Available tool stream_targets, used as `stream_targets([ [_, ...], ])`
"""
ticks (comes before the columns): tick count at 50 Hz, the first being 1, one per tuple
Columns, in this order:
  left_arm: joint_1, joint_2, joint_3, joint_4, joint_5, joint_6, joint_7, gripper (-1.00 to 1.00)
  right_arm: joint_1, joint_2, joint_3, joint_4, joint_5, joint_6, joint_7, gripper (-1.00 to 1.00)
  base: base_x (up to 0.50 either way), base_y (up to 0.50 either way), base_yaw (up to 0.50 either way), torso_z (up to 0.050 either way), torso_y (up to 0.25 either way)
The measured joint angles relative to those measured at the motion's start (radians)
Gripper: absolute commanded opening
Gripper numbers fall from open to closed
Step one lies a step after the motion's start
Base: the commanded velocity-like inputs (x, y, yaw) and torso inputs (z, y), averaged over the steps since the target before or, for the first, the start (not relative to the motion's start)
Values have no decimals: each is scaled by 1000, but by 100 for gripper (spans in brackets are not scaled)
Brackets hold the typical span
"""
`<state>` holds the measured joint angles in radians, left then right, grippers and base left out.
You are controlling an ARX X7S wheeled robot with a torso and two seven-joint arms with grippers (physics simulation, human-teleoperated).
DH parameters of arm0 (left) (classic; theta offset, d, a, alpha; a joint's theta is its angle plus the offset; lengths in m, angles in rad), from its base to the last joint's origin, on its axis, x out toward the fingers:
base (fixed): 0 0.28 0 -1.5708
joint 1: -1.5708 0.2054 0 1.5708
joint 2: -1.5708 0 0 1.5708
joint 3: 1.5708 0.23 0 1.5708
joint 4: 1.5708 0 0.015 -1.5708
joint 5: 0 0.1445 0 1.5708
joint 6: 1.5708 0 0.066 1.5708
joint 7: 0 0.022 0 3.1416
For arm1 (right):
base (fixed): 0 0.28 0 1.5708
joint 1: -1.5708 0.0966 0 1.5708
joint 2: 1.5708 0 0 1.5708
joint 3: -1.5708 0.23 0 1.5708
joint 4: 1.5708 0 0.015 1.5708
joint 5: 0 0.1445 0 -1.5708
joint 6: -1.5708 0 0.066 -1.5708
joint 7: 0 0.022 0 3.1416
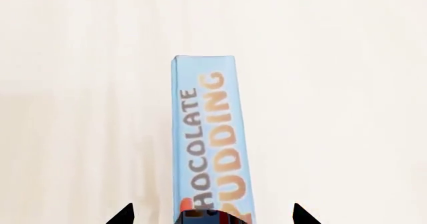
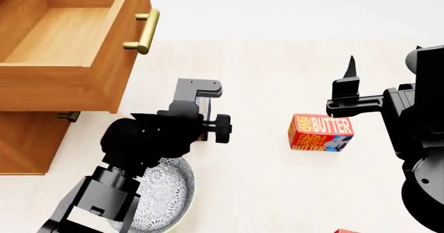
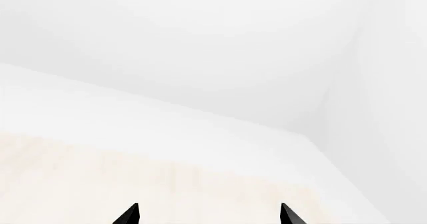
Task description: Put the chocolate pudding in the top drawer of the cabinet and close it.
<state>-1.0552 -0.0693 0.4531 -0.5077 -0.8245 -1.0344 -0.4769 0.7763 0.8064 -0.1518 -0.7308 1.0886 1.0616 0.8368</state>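
While the left gripper (image 2: 201,105) is open over the pudding (image 1: 210,139), the top drawer (image 2: 104,72) stands pulled out.
One pudding box, on the floor beside the cabinet (image 2: 28,139); two brass handles; one bowl (image 2: 166,191); one butter box (image 2: 321,133), perhaps another at the frame edge. Right gripper (image 3: 209,215) wide, holding nothing.

Top drawer (image 2: 83,82) of the cabinet (image 2: 28,139) stands pulled open, interior bare. My left gripper (image 2: 203,105) is open over the chocolate pudding (image 2: 203,104) just right of the drawer front. Patterned bowl (image 2: 163,191) beneath my left arm. Butter box (image 2: 321,133) lies near my raised right gripper (image 2: 349,82).
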Motion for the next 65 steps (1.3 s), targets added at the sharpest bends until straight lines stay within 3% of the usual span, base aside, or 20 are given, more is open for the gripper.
stream_targets([
  [6,2,1,-1,-9,-14,-11,-7,100,-4,1,0,0,-1,-4,0,100,0,0,0,0,0],
  [7,2,2,-1,-10,-16,-12,-9,-100,-4,1,0,0,-1,-5,0,100,0,0,0,0,0],
  [36,12,-19,-2,74,-68,-11,-28,-100,-17,6,-5,5,-9,-22,-4,100,0,0,0,0,0],
  [65,-19,-63,-29,506,-245,-173,-172,-100,2,17,14,-14,40,-7,28,100,0,0,0,0,0],
])
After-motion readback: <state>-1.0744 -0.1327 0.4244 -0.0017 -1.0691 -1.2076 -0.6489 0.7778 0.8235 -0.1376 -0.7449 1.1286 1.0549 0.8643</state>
